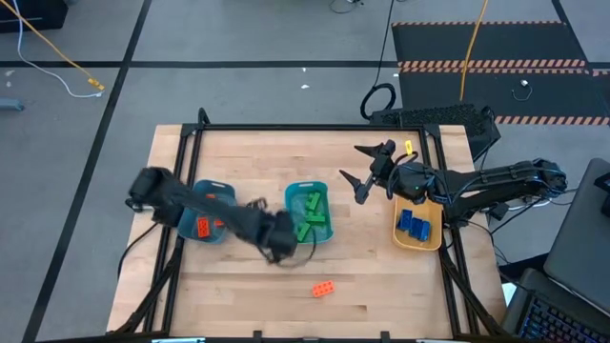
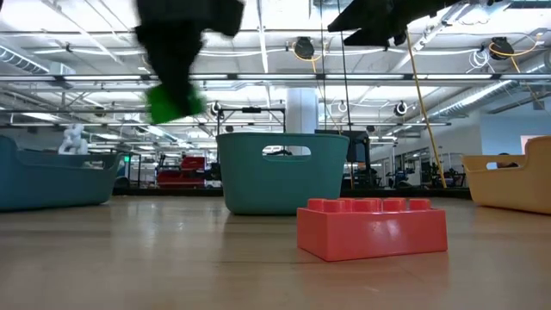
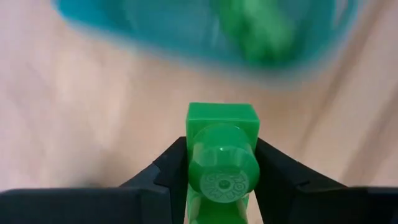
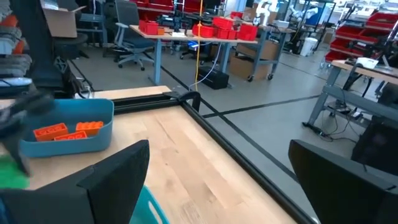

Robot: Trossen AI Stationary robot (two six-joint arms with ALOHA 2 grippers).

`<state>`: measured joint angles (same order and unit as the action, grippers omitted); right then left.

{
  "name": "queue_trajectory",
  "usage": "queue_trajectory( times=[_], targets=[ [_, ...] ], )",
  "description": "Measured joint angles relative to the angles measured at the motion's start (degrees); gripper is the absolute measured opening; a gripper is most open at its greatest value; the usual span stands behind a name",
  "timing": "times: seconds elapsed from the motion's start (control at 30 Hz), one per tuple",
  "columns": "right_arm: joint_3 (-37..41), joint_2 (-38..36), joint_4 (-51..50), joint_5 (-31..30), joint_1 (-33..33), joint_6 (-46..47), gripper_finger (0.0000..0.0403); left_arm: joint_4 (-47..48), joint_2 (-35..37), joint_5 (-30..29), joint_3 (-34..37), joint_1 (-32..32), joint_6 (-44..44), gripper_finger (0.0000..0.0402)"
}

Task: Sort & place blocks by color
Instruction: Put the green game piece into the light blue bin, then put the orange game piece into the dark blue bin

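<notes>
My left gripper (image 1: 279,246) hovers just left of the middle teal bin (image 1: 310,214), which holds several green blocks, and is shut on a green block (image 3: 222,124). In the low view that block (image 2: 172,103) hangs blurred, well above the table. One orange block (image 1: 323,289) lies flat on the table near the near edge, large in the low view (image 2: 372,226). The left teal bin (image 1: 205,224) holds orange blocks. The yellow-tan bowl (image 1: 416,226) holds blue blocks. My right gripper (image 1: 367,167) is raised, open and empty, left of the bowl. My left gripper (image 3: 222,180) pinches the green block between its two fingers, one on each opposite side face (image 3: 191,140). A round stud (image 3: 224,165) of the block faces the wrist camera. The fingers come from above, and the block is lifted clear of the table.
A black frame (image 1: 286,127) runs along the table's edges. The right wrist view shows the left bin's orange blocks (image 4: 65,130) and the middle bin's rim (image 4: 152,208). Bare wood lies between the bins and around the orange block.
</notes>
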<state>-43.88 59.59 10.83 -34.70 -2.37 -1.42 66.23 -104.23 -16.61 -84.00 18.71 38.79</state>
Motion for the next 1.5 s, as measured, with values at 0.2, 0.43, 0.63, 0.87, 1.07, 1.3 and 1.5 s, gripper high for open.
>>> queue_trajectory(
  times=[0.2,0.43,0.63,0.87,1.07,1.3,1.5],
  targets=[
    [0.0,0.0,-0.4,0.1,0.0,0.3,0.0377,-16.5,4.8,-3.9,-0.1,-6.5,-11.2,0.0134],
    [1.6,0.3,-0.7,0.4,-0.4,0.6,0.0377,-22.6,1.6,-7.3,1.2,-10.4,-12.8,0.0187],
    [2.2,0.2,-1.0,0.4,-0.4,1.4,0.0377,-23.2,-0.9,-4.2,1.2,-14.3,-12.2,0.0282],
    [2.3,-0.1,-3.8,0.2,-0.4,0.9,0.0377,-25.0,1.9,-0.2,1.1,-15.2,-14.8,0.0329],
    [2.3,-1.4,-5.9,-1.4,-0.4,-1.2,0.0377,-31.7,3.7,2.1,0.9,-7.9,-15.1,0.031],
    [2.3,-4.7,-5.9,-1.5,-0.3,-2.5,0.0377,-41.7,0.6,2.7,1.0,0.8,-12.0,0.0285],
    [2.2,-6.2,-4.6,-1.5,-0.3,-2.3,0.0377,-46.4,-4.0,1.1,1.1,4.3,-10.7,0.0274]
  ],
)
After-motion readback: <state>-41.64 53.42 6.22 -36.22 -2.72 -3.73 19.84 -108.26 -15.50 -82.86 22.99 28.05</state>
